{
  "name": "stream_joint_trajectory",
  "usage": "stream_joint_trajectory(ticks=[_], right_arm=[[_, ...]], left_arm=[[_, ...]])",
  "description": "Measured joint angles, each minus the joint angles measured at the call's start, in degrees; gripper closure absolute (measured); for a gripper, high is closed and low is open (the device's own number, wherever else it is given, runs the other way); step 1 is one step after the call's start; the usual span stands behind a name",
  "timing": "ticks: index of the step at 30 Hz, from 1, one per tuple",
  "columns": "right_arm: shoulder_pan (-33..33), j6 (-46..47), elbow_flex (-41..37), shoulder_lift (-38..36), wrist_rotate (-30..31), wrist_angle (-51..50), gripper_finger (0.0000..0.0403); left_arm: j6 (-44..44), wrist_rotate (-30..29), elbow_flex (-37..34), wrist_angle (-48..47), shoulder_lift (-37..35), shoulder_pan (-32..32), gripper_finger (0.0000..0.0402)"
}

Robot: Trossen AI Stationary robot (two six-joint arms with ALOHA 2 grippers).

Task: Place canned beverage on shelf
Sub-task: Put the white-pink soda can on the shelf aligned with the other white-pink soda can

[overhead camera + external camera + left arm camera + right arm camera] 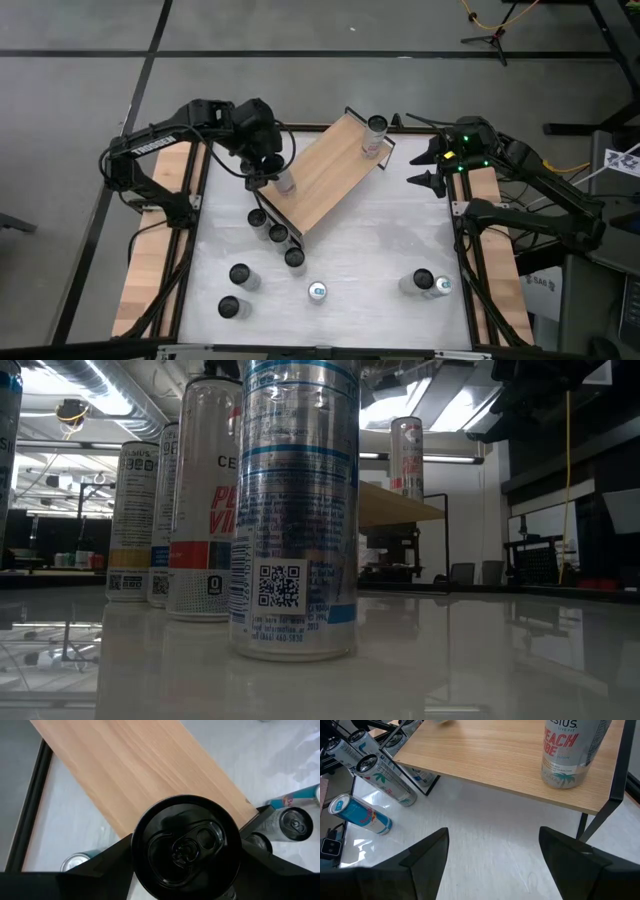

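Wood of the shelf (pixel 330 170) lies diagonally across the far half of the white worktop (pixel 380 250), and the left end effector (pixel 268 170) hangs over its near-left end, jaws closed on a black-topped can (pixel 186 846). From the left wrist view that can fills the gap between both fingers (pixel 107 857), with the board's edge directly beneath it, so it appears to sit close to the board's corner, not over its middle. Whether its base touches the wood cannot be told.

To do this step well, I would judge the can should be carried a little farther onto the board, away from the edge and the black frame end, kept upright, and lowered until it rests flat before the fingers part. Then lift straight up, since a sideways pull could tip it.

One can (pixel 375 135) already stands at the shelf's far end. The right end effector (pixel 428 168) waits open beside that end, holding nothing.
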Motion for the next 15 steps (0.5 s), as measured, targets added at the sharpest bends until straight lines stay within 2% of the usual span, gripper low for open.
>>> stream_joint_trajectory(ticks=[15], right_arm=[[0.0, 0.0, 0.0, 0.0, 0.0, 0.0, 0.0098]], left_arm=[[0.02, -0.04, -0.04, 0.37, 0.02, 0.0, 0.0134]])
